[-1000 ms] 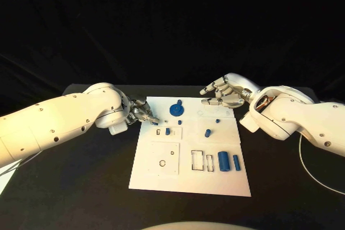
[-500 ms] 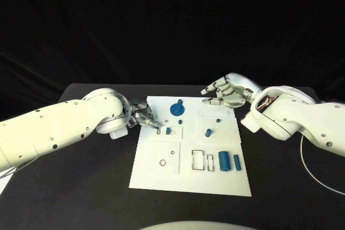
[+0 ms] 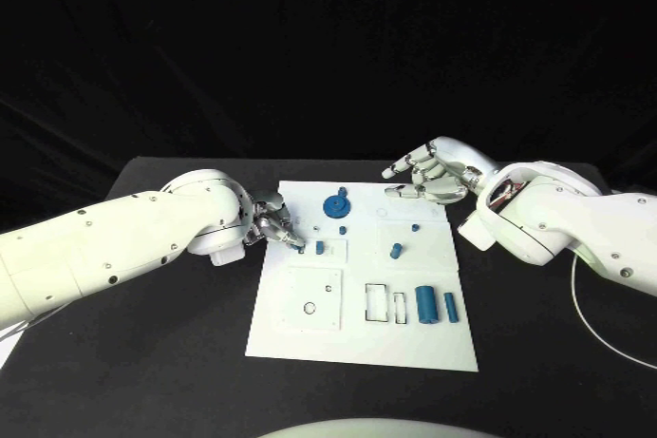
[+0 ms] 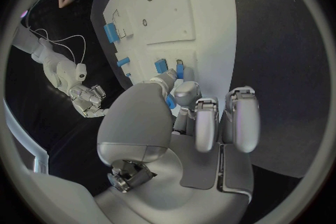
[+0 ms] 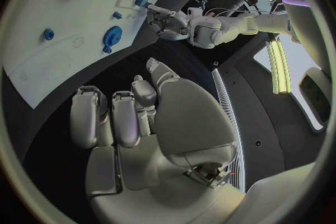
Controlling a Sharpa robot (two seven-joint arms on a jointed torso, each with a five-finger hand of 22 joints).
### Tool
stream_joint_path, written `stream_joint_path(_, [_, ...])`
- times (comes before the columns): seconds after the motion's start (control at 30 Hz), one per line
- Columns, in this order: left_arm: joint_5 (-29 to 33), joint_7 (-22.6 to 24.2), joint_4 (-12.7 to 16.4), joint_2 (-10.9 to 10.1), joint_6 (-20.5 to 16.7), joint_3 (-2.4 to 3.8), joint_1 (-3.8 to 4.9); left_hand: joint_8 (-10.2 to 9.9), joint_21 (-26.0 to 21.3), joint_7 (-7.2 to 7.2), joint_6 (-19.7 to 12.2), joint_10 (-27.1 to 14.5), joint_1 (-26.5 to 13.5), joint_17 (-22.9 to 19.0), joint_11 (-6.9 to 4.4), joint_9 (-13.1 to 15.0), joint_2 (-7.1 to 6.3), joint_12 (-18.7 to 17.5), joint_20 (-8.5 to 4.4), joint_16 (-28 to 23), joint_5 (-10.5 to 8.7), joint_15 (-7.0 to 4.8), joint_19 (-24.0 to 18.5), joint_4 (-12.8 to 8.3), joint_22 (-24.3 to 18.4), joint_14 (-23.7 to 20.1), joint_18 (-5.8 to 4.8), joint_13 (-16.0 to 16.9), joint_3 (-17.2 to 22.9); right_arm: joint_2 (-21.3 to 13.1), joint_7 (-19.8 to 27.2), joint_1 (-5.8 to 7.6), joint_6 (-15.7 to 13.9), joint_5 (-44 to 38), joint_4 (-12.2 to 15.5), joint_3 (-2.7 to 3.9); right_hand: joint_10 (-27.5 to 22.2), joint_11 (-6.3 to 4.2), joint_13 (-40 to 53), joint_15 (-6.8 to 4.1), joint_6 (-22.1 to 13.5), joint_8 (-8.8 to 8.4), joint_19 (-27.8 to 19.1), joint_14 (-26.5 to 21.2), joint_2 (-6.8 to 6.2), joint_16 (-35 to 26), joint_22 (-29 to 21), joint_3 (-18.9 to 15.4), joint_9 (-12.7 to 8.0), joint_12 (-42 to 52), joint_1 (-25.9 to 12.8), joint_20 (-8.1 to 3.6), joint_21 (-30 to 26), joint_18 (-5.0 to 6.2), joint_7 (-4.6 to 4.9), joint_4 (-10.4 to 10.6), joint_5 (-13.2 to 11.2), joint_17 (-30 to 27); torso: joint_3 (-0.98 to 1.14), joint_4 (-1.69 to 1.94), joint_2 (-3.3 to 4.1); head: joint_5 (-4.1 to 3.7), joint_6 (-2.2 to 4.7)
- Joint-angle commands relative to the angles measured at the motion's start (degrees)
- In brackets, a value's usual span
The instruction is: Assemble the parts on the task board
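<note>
The white task board [image 3: 359, 343] lies in the middle of the black table. My left hand [image 3: 274, 225] hangs over the board's left edge and pinches a small blue part [image 3: 301, 250] between thumb and finger; the same part [image 4: 171, 102] peeks out at the fingertips in the left wrist view. It hovers just beside another small blue piece [image 3: 319, 249] standing in the board. My right hand [image 3: 433, 180] floats over the board's far right corner, fingers loosely bent and holding nothing. A blue gear [image 3: 335, 207] sits at the far end of the board.
Two blue cylinders [image 3: 427, 306] [image 3: 451, 308] lie side by side near the board's right edge, next to open rectangular slots [image 3: 377, 305]. More small blue pieces [image 3: 394, 251] [image 3: 415, 228] [image 3: 341, 231] stand mid-board. Black table surrounds the board.
My left hand has crept a little toward me along the board's left edge, carrying the small blue part closer to the standing piece. The right hand has stayed put.
</note>
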Motion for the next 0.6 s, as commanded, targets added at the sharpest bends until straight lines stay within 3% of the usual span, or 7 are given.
stream_joint_path(0.03, [-0.81,-1.1,-0.03,0.18,3.16,-0.05,-0.02,0.3,0.21,-0.32,0.53,0.34,0.17,15.09,-0.12,-0.05,-0.06,0.32,-0.3,0.17,0.26,-0.35,3.4,-7.01,9.87,6.04,-0.28,0.0,7.46,0.0,0.43,-0.04,0.64,-0.13,0.06,0.0,-0.03,-0.2,0.0,-0.05,0.34,0.24,-0.4,2.16,0.15,-0.32,-0.05,0.11,0.01,-0.04,-0.46,-0.08,-0.24,0.64,-0.19,0.19,0.33,-0.08,-0.01,0.01,-0.03,-0.07,-0.1])
stream_joint_path(0.6, [-0.85,-1.82,-0.07,0.68,2.98,-0.13,-0.04,0.36,0.21,-0.31,0.52,0.34,-0.01,15.09,-0.11,-0.01,-0.15,0.31,-0.31,0.17,0.26,-0.34,3.4,-7.06,9.88,6.04,-0.28,0.0,7.81,-0.01,0.5,-0.07,0.57,-0.13,0.12,0.0,-0.03,-0.2,0.0,-0.05,0.34,0.24,-0.4,2.16,0.15,-0.32,-0.05,0.11,0.01,-0.04,-0.46,-0.08,-0.24,0.64,-0.19,0.19,0.33,-0.08,0.01,0.03,-0.01,-0.02,-0.18])
